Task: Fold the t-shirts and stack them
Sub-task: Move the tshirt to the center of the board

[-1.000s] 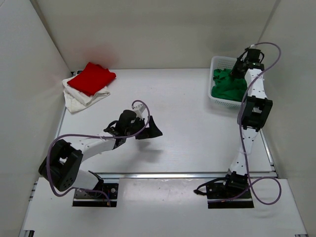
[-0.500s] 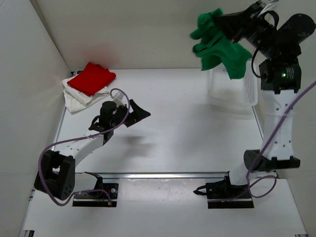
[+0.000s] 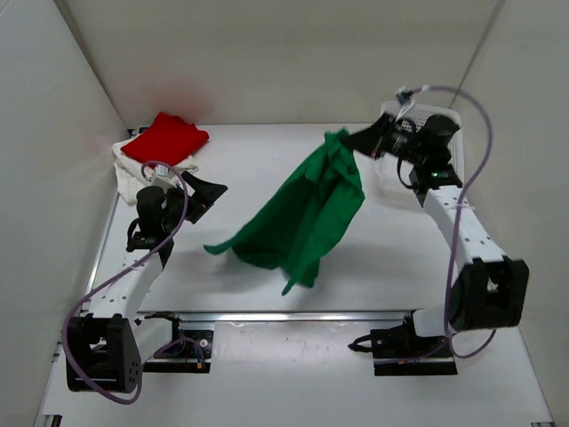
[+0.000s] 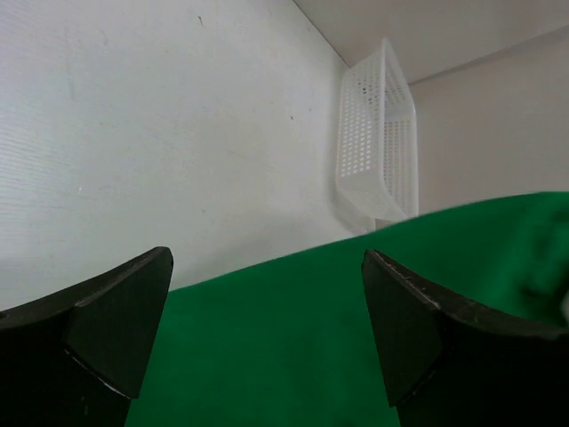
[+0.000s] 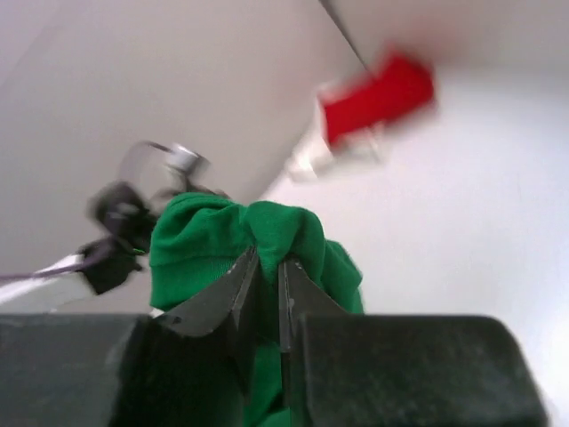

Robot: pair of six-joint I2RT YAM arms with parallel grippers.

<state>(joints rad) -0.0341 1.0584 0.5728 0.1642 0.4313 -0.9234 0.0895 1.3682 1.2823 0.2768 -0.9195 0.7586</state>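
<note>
My right gripper (image 3: 351, 142) is shut on a bunched corner of the green t-shirt (image 3: 302, 213) and holds it up; the cloth hangs and trails down-left over the table's middle. The right wrist view shows my closed gripper (image 5: 267, 262) pinching that green fold (image 5: 240, 231). My left gripper (image 3: 206, 191) is open and empty, to the left of the shirt's lower end. In the left wrist view green cloth (image 4: 293, 347) fills the space under my open gripper (image 4: 267, 267). The red t-shirt (image 3: 165, 140) lies folded on the off-white t-shirt (image 3: 142, 182) at the far left.
A white perforated basket (image 3: 453, 151) stands at the far right behind my right gripper; it also shows in the left wrist view (image 4: 378, 133). White walls close in the table on the left, back and right.
My right gripper has lifted the green t-shirt out of the basket and swung it left and down over the table's middle, where it now hangs unfurled. My left gripper has pulled back to the left.
</note>
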